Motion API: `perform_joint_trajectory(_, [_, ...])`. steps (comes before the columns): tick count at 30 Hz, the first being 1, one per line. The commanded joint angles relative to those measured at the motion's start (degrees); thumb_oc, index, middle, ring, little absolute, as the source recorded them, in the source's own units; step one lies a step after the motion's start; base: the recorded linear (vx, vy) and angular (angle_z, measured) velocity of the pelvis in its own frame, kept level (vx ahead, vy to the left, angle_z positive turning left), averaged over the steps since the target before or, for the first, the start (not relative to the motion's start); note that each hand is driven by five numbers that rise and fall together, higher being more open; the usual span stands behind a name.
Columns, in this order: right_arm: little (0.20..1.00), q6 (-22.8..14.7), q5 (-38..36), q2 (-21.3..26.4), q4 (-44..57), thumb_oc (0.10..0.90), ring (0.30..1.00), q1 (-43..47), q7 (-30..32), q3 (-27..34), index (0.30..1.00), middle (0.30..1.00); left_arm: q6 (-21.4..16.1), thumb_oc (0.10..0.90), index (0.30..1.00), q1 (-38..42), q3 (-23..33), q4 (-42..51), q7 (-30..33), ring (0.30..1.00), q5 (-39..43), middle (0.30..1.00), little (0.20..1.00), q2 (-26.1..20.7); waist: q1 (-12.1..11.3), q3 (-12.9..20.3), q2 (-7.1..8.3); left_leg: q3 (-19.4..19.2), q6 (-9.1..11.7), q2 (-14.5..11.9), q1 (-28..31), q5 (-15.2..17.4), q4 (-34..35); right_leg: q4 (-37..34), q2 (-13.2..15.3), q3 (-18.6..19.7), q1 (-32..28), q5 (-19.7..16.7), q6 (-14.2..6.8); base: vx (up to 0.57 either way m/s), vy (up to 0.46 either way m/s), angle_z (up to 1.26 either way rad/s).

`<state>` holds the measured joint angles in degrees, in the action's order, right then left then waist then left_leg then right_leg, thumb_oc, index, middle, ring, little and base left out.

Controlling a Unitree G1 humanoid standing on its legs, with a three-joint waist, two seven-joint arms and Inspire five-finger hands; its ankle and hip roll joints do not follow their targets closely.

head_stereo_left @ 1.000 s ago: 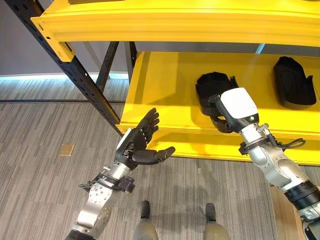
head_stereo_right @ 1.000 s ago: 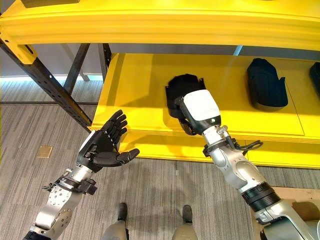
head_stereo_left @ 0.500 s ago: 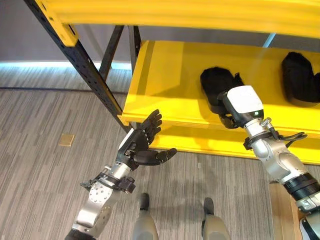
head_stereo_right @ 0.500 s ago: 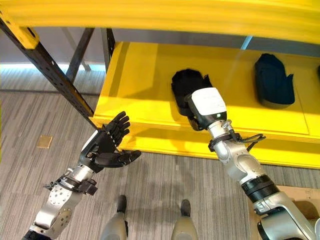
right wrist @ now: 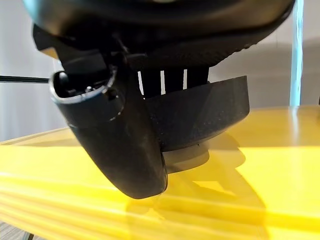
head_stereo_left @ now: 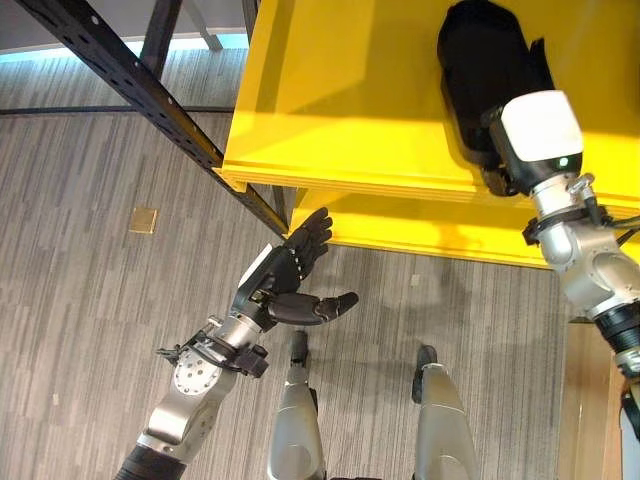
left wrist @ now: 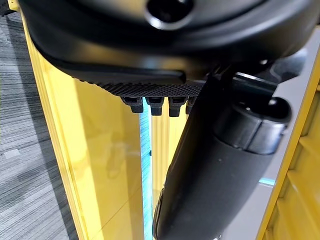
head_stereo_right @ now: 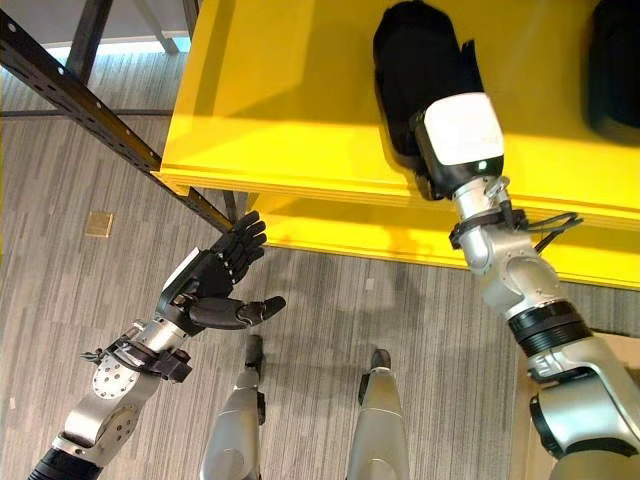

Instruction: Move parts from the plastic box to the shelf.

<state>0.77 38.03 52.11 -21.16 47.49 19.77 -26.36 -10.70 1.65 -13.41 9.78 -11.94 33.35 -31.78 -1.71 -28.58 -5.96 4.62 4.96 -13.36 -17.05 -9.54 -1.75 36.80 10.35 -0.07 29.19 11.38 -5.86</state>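
Right hand (right wrist: 125,135) clamps the near end of a rigid, light-looking black moulded part (head_stereo_left: 485,70) just above the yellow shelf (head_stereo_left: 340,110) at one o'clock, while the left hand (head_stereo_left: 285,285) hovers open, empty, near six.

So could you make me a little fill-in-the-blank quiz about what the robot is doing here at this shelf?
1. The shelf is painted ____.
2. The right hand holds a ____-coloured part just above the shelf.
3. The left hand is open and holds ____.
4. The floor under the left hand is ____ in colour.

Missing words: yellow; black; nothing; grey
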Motion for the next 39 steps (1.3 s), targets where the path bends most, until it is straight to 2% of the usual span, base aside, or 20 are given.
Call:
perform_joint_trajectory(1, [0.300, 3.75, -0.39, 3.39, -2.23, 0.400, 0.300, 10.69, 4.85, -0.05, 0.300, 0.300, -5.65, 0.900, 1.000, 2.58, 0.13, 8.52, -1.42, 1.000, 0.58, 1.000, 1.000, -1.27, 0.39, 3.09, 1.54, -1.96, 2.35, -2.94, 5.16, 9.64, -6.90, -6.96, 0.03, 2.92, -2.12, -3.45, 1.25, -0.06, -0.026, -0.03])
perform_joint_trajectory(4, [0.300, 3.75, -0.52, 4.00, -3.44, 0.400, 0.300, 12.33, 5.02, -0.64, 0.300, 0.300, -5.66, 0.900, 1.000, 2.65, 0.23, 8.54, -1.97, 1.000, 0.75, 1.000, 1.000, -1.23, 0.44, 2.92, 1.24, -2.16, 2.49, -3.08, 5.21, 9.21, -6.54, -5.82, 0.10, 3.06, -0.97, -3.09, 1.34, -0.04, -0.017, -0.03])
perform_joint_trajectory(8, [0.300, 6.76, -1.92, 4.38, -4.69, 0.400, 0.300, 14.64, 5.52, -1.34, 0.300, 0.300, -5.74, 0.900, 1.000, 2.96, -0.01, 8.56, -2.05, 1.000, 0.87, 1.000, 1.000, -1.27, 0.50, 2.77, 1.02, -2.37, 2.62, -3.49, 5.12, 8.76, -6.30, -4.51, 0.07, 3.34, 0.26, -2.65, 1.51, -0.03, -0.027, -0.04])
perform_joint_trajectory(14, [0.300, 6.79, -3.43, 5.33, -10.16, 0.400, 0.300, 21.33, 5.13, -3.76, 0.300, 0.300, -5.41, 0.900, 1.000, 3.25, -0.35, 8.60, -2.04, 1.000, 0.80, 1.000, 1.000, -1.43, -0.02, 2.86, 0.69, -2.37, 3.01, -3.75, 5.06, 8.08, -6.09, -3.12, 0.28, 3.26, 1.29, -1.92, 1.69, -0.03, -0.021, -0.03])
perform_joint_trajectory(26, [0.300, 3.10, -5.48, 5.66, -15.61, 0.400, 0.300, 30.13, 1.96, -11.25, 0.300, 0.300, -4.00, 0.900, 1.000, 3.17, 0.54, 8.26, -2.39, 1.000, 0.68, 1.000, 1.000, -1.94, -2.19, 4.10, 1.87, -1.57, 3.42, -4.28, 5.04, 8.11, -5.95, -2.89, 0.82, 1.94, 0.56, -1.43, 1.68, 0.02, -0.007, 0.02])
perform_joint_trajectory(39, [0.300, 2.75, -7.12, 1.82, -13.31, 0.400, 0.300, 30.14, -2.64, -12.12, 0.300, 0.300, -2.50, 0.900, 1.000, 2.94, 1.77, 7.72, -2.61, 1.000, 0.21, 1.000, 1.000, -1.94, -4.14, 4.53, 2.81, -0.68, 3.21, -4.08, 4.67, 9.06, -6.07, -5.29, 1.49, 0.81, -1.96, -2.03, 1.05, 0.03, 0.017, 0.07])
